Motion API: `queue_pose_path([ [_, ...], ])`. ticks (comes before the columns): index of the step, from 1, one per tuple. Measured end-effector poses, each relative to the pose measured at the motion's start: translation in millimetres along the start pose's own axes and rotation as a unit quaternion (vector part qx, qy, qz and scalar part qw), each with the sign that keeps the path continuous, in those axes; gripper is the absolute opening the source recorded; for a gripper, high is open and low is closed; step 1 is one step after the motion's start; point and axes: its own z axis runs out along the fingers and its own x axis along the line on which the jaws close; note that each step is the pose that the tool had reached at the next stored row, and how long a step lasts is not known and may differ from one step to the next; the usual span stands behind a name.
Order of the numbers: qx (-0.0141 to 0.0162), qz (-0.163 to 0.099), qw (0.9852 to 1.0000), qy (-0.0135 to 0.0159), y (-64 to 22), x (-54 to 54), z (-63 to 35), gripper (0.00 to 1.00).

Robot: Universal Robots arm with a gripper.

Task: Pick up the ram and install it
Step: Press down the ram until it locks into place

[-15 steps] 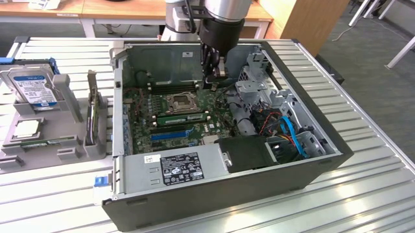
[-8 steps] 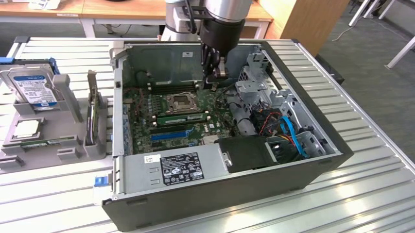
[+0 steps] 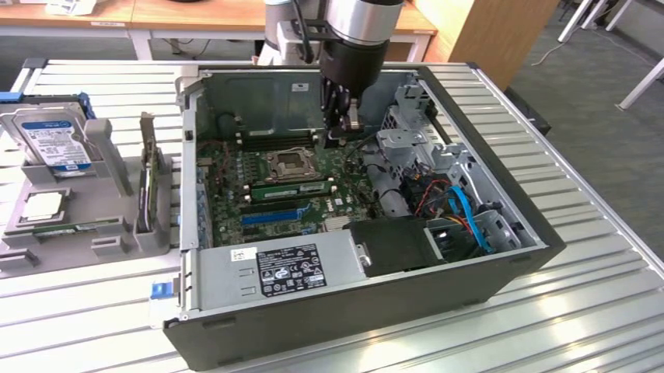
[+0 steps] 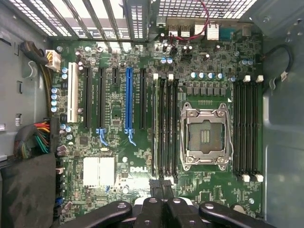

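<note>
At the near wall of the open computer case lies the grey power supply, with one white and one black label whose print is too small to read. Beyond it the motherboard lies open from above, walled by the case at the exterior view's left and crowded by a drive cage and blue and orange cables at its right. The word DELL is printed on the board. The ram stands on edge in a slot just on the near side of the processor socket, its long axis running across the exterior view, parallel to the blue slot. Farther in, the gripper hangs above the board near the far wall, fingers together and holding nothing, apart from the ram. Outside, at the left, a hard drive bears a blue-white label.
</note>
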Motion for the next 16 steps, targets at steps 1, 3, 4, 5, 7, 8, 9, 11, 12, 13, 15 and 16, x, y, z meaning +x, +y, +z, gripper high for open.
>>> queue_pose_path([
  [1, 0.0000, 0.000, 1.0000, 0.0000, 0.0, 0.1, 1.6, 0.10],
  [3, 0.0000, 0.000, 1.0000, 0.0000, -0.1, 0.2, 4.9, 0.10],
  [4, 0.0000, 0.000, 1.0000, 0.0000, -0.2, 0.2, 6.4, 0.10],
  [5, 0.0000, 0.000, 1.0000, -0.0001, -0.3, 0.3, 7.9, 0.10],
  [7, 0.0000, 0.000, 1.0000, 0.0000, -0.3, 0.4, 10.7, 0.10],
  [8, 0.0000, 0.000, 1.0000, 0.0000, -0.4, 0.4, 12.2, 0.10],
  [9, 0.0000, 0.000, 1.0000, -0.0001, -0.4, 0.5, 13.5, 0.10],
  [11, 0.0000, 0.000, 1.0000, 0.0000, -0.5, 0.6, 16.1, 0.10],
  [12, 0.0000, 0.000, 1.0000, 0.0000, -0.5, 0.7, 17.5, 0.10],
  [13, 0.0000, 0.000, 1.0000, 0.0000, -0.6, 0.7, 18.8, 0.10],
  [15, 0.0000, 0.000, 1.0000, 0.0000, -0.7, 0.8, 21.7, 0.10],
  [16, 0.0000, 0.000, 1.0000, 0.0000, -0.7, 0.9, 23.2, 0.10],
])
